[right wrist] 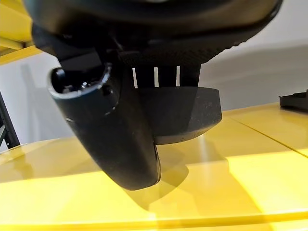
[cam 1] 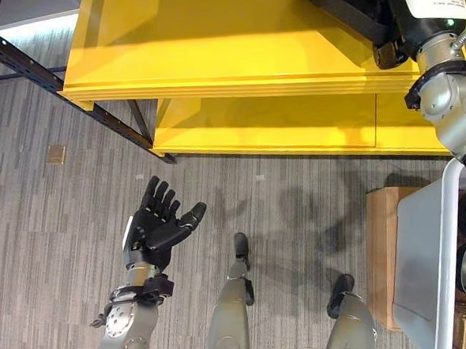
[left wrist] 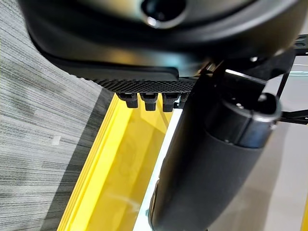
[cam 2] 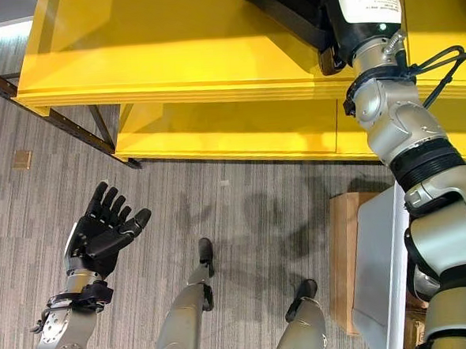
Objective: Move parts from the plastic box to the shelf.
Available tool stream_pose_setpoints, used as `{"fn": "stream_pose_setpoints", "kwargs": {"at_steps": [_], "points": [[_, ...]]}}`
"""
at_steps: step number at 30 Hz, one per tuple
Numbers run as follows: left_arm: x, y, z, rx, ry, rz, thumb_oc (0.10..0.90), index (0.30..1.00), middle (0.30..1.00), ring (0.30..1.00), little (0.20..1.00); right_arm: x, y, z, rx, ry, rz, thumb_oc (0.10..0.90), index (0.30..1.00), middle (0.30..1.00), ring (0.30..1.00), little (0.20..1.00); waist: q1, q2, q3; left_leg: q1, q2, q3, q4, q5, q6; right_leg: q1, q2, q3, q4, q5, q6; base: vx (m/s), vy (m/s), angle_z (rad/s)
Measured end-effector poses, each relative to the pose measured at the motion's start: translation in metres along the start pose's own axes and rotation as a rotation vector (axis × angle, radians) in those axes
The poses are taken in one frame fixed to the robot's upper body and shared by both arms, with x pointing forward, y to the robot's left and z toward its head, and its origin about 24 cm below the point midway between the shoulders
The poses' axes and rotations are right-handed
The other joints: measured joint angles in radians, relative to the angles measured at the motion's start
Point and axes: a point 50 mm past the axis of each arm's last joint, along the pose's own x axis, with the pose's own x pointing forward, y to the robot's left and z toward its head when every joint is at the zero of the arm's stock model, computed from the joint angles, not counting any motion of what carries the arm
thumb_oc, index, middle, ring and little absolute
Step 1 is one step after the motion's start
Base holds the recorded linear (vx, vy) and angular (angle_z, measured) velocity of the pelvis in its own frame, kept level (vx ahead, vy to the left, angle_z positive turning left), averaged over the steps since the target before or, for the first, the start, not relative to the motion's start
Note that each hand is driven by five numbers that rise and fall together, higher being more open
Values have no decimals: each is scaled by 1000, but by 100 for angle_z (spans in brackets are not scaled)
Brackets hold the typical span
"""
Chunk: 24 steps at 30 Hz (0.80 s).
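Nearest, the left hand [cam 1: 161,222] hangs released and empty above the floor. Over the yellow shelf [cam 1: 234,56], the right hand [right wrist: 139,120] grasps a dark part [right wrist: 185,113]; rigid-looking, probably light, best held by its edges.

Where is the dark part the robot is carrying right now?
The dark part is in the right hand, held just above the yellow shelf, at the upper right of the head views.
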Motion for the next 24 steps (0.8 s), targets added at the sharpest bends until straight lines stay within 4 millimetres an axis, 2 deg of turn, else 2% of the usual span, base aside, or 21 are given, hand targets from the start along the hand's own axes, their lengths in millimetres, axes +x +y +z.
{"fn": "stream_pose_setpoints", "kwargs": {"at_steps": [24], "points": [[1,-1,1,-1,-9,-3,900,1000,1000,1000,1000,-1,-3,-21,22,126,-68,400,300,300,300,300,2,-1,0,-14,0,-19,-6,16,1,-9,0,-14,17,-4,-6,-1,1,1]]}}
